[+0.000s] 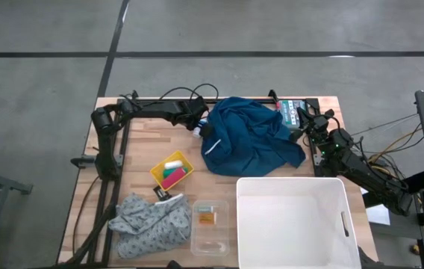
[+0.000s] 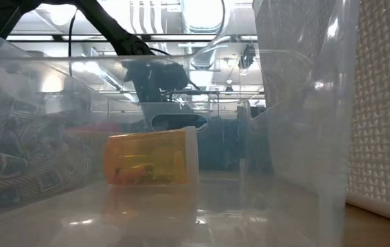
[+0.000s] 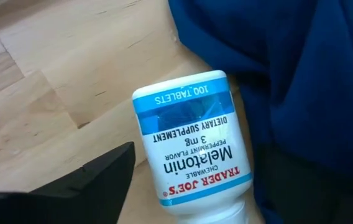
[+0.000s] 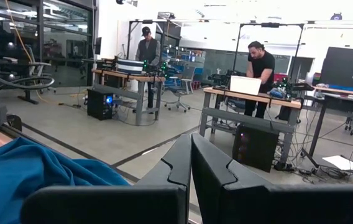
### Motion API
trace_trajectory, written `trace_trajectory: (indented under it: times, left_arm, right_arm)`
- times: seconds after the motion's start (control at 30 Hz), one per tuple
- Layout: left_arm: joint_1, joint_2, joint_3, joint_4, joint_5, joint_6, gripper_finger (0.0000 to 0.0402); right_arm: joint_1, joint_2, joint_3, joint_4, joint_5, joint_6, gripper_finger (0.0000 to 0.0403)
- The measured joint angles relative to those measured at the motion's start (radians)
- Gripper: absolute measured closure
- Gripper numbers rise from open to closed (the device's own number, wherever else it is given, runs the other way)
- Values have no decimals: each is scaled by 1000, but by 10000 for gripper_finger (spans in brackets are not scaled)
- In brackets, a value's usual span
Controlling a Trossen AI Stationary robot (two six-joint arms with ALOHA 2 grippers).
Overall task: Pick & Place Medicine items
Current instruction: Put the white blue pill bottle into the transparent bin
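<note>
A white bottle [image 3: 192, 143] with a blue printed label lies on its side on the wooden table, against the left edge of a blue cloth [image 1: 249, 138]. My left gripper [image 1: 199, 131] points steeply down over it, open. One dark finger [image 3: 102, 180] stands close beside the bottle; the other finger shows dark against the blue cloth. An orange-amber bottle [image 2: 147, 159] with a white cap lies on its side in a clear plastic box [image 1: 210, 240] near the front edge. My right gripper [image 1: 301, 123] waits shut at the far right, pointing about level. My left gripper comes at the white bottle from above, slanting. One finger stands right by the bottle's labelled side [image 3: 148, 155]. I cannot tell whether it touches. The bottle lies flat on the table.
A yellow tray [image 1: 156, 173] with small white, red and green items sits mid-table. A grey patterned cloth [image 1: 152, 220] lies at the front left, a large white bin [image 1: 346, 224] at the front right, and a green-printed box [image 1: 292, 110] at the far right. People work at benches beyond the table.
</note>
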Motion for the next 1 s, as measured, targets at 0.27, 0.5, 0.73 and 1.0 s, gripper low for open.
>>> trace_trajectory:
  times: [0.27, 0.5, 0.73, 1.0]
  left_arm:
    - [0, 0, 0, 1, 14, 3, 151]
    - [0, -1, 0, 2, 14, 5, 175]
    - [0, -1, 0, 2, 14, 5, 153]
    - [0, -1, 0, 3, 17, 5, 157]
  right_arm:
    - [0, 0, 0, 0, 0, 0, 394]
    - [0, 0, 0, 0, 0, 0, 394]
    - [0, 0, 0, 0, 0, 0, 394]
    - [0, 0, 0, 0, 0, 0, 394]
